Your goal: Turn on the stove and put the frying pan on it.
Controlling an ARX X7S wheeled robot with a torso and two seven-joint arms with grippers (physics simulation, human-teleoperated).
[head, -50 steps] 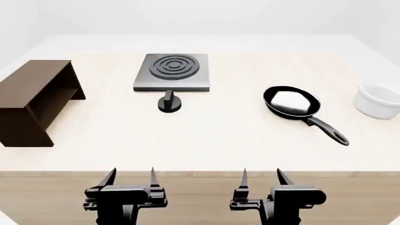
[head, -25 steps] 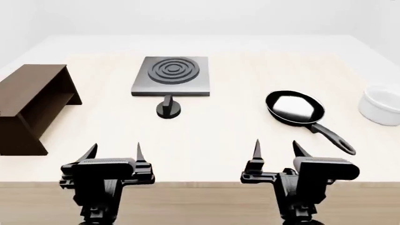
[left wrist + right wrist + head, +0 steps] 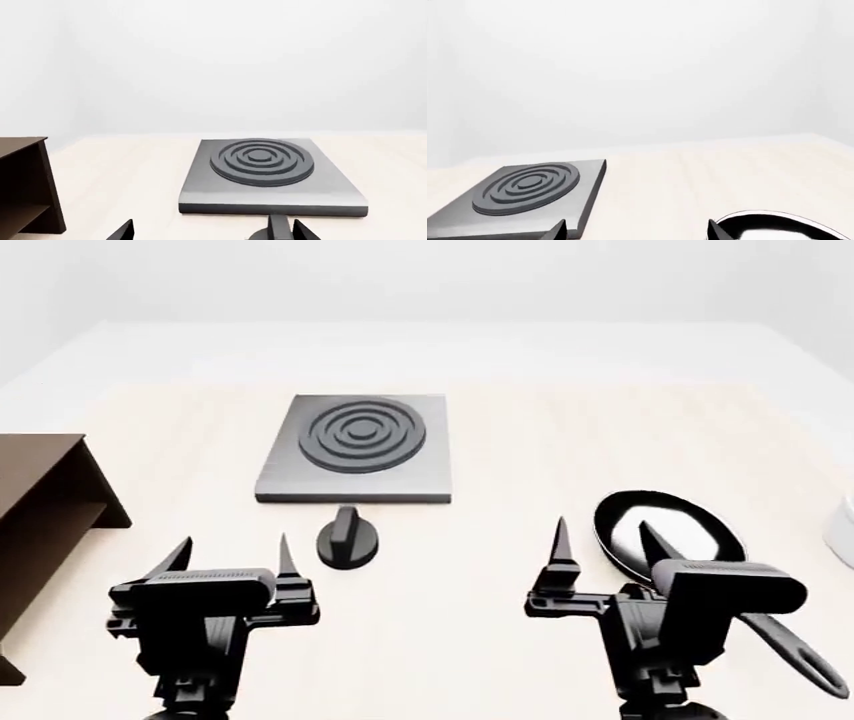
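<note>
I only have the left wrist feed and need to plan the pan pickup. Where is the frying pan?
Observer: The frying pan lies on the table to the right of the stove and nearer the robot.
Operator: Which way does its handle point?
Observer: The handle runs toward the robot and slightly right.
Operator: Is the right gripper holding anything?
Observer: No. The right gripper is open and empty, at the pan's left side in the head view.

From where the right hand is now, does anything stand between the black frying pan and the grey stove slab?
Nothing visible does. The round black frying pan lies right of the flat dark-grey stove slab, with only bare pale wooden table between them. The small black knob sits in front of the slab, off that path.
</note>
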